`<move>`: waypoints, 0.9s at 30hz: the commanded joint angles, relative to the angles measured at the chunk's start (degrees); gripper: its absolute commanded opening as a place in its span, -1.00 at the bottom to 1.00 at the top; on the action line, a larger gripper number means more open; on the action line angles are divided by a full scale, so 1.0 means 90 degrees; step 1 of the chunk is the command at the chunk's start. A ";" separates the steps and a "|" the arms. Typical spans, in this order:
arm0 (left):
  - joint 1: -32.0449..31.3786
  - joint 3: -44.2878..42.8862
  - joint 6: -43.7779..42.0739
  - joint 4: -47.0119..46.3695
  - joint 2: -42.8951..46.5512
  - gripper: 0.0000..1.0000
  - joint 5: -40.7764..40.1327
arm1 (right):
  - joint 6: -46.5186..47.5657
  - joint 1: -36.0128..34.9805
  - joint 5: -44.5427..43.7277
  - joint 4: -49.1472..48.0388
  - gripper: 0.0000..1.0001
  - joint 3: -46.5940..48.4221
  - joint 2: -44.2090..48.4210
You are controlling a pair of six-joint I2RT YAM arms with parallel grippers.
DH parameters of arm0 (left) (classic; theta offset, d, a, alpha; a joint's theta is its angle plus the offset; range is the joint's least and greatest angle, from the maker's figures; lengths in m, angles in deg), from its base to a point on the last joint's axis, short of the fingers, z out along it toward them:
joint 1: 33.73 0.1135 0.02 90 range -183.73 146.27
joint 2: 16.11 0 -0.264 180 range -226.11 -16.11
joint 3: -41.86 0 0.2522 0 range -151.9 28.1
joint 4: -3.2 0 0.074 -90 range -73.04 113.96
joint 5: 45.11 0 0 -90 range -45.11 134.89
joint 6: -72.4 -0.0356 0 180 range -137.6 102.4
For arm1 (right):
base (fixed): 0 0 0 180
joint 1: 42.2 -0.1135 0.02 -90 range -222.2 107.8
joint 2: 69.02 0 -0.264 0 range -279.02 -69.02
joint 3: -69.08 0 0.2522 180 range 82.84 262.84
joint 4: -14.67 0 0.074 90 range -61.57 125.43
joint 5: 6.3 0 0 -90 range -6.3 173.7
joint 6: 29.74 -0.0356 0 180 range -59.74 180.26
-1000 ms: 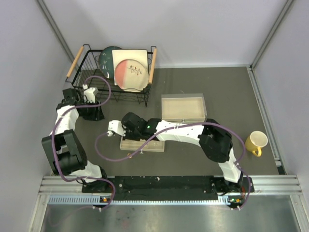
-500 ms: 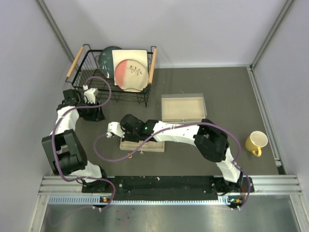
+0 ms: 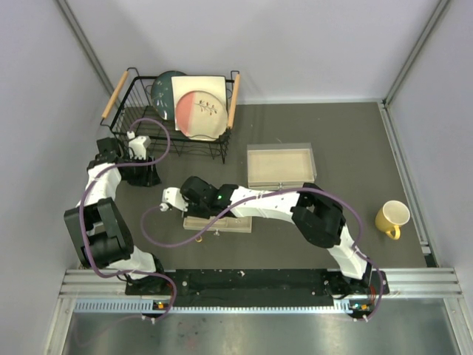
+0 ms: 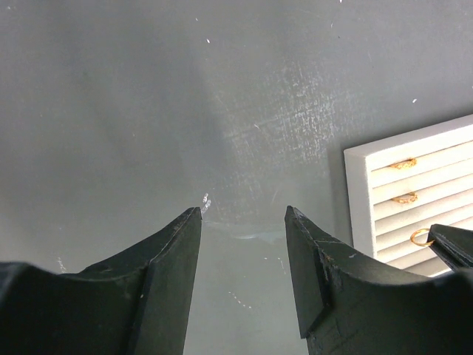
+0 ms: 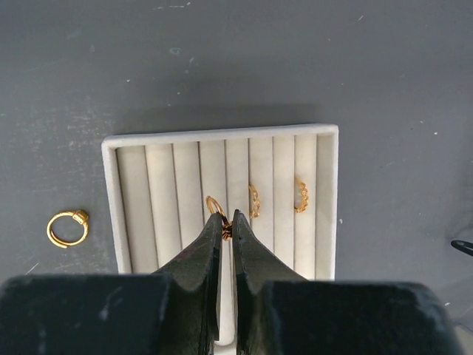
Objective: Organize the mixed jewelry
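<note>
- The right wrist view shows the grip best. The right gripper [image 5: 228, 222] is pinched tight on a gold ring [image 5: 215, 205], held over a middle groove of the ring tray [image 5: 222, 134].
- That view also shows the slotted rings [image 5: 253, 200], two of them, standing in grooves to the right of the held one. A loose ring [image 5: 66, 228] lies on the bare worktop [image 5: 369, 66] beside the tray's left wall, apart from it.
- The left wrist view shows the left gripper [image 4: 242, 214] with its jaws standing apart and nothing between them, above bare worktop. A corner of the tray, with rings in it, is cut off at the picture's right border.
- In the top view the tray lies toward the worktop's near edge, left of the middle. The right arm reaches across and covers much of it, and the rings in it are too small to make out there.
- The left gripper hangs near the left edge, just in front of the dish rack [image 3: 177, 148], which holds plates [image 3: 196, 107] in the far-left corner.
- Bare worktop lies between the tray and the left edge.
- The beige box [image 3: 281, 146] sits mid-worktop just beyond the right arm. The yellow mug [image 3: 392, 217] stands well apart, near the right edge.
- The fingers hide the tray's near end in the right wrist view. Whether the held ring touches its groove cannot be told.
</note>
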 commanded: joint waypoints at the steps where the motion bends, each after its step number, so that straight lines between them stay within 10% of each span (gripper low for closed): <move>1: 0.0044 0.0110 0.0054 -0.0207 0.0095 0.10 0.0158 | -0.0144 -0.0141 -0.0171 -0.0109 -1.00 0.0382 -0.0129; 27: 0.0083 0.0139 0.0044 -0.0217 0.0065 0.10 0.0158 | -0.0388 -0.0200 -0.0367 -0.0060 -1.00 0.0314 -0.0217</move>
